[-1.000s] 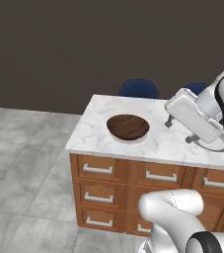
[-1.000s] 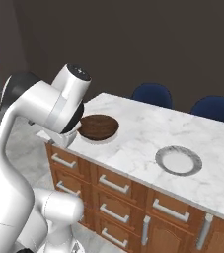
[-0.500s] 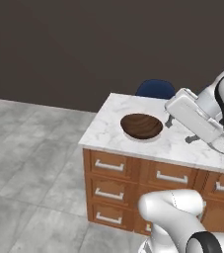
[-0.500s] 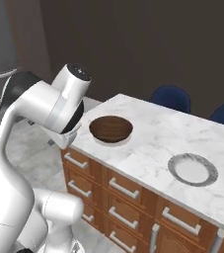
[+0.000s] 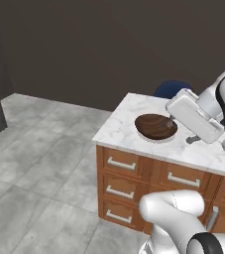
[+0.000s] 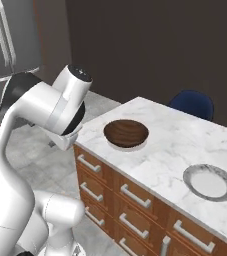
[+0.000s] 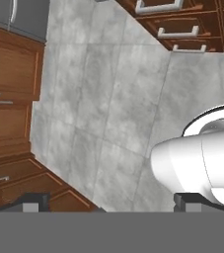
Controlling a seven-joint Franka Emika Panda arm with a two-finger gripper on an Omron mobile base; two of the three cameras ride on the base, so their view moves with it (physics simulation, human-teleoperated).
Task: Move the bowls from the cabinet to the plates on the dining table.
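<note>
Change since earlier: whole scene is shifted in both base views, so the base is judged to have driven; the long white grey-veined marble dining table [image 5: 134, 130] is now seen further right in the left base view, and more grey tiled floor [image 5: 39, 163] is shown. The things themselves are not judged to have moved.
Wooden bowl: the dark brown wood-grain round shallow bowl [image 6: 126, 133] is set on the dining table near its corner; a thin pale rim under it is suggested in the left base view, but it is not taken as already placed on the plate.
Free plate: a flat round pale plate [image 6: 210, 181] is seen on the marble, well apart from the wooden bowl, nothing on it.
Gripper: the two-finger gripper [image 7: 111, 201] is spread wide, nothing between the dark fingertips [image 7: 32, 201]; it is pointed down at the floor, with brown wooden units [image 7: 10, 94] at the left of the hand view.
Chair: a blue chair [image 6: 192, 103] is seen behind the table.
Task meaning: no bowl is judged delivered yet; the wooden one is still apart from the free plate, and the base is judged to be shifting along the table.
Risk: arm is carried close to the table edge while driving.
</note>
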